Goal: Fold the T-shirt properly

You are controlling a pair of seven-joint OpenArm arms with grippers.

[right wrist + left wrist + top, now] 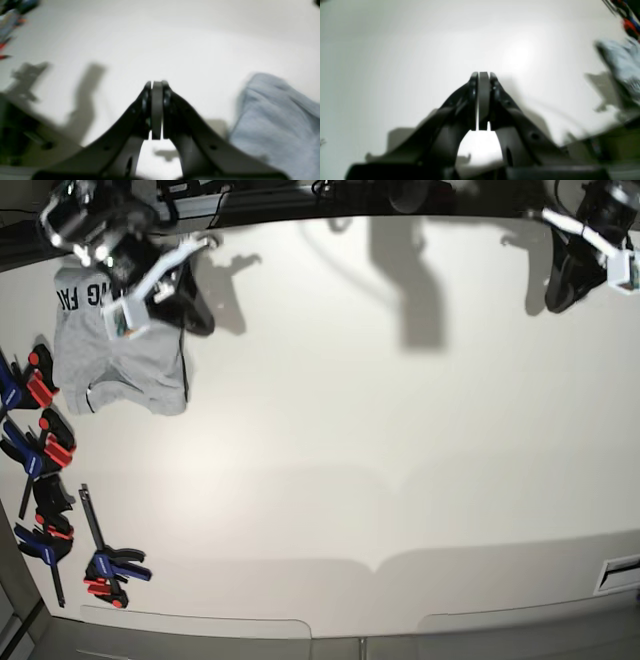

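Note:
The light grey T-shirt [120,365] lies in a compact bundle at the table's back left, with black lettering showing along its far edge. My right gripper [196,316] hangs just beside the shirt's right edge, and that arm covers the shirt's upper part. In the right wrist view this gripper [157,83] is shut and empty over bare table, with the T-shirt [275,120] to its right. My left gripper [560,295] is at the back right, far from the shirt. In the left wrist view it [483,75] is shut and empty. The blurred grey shirt [622,65] shows at that view's right edge.
Several red, blue and black clamps [45,480] lie along the table's left edge. They also show blurred in the left wrist view [630,20]. The white table [380,430] stretches between the two arms.

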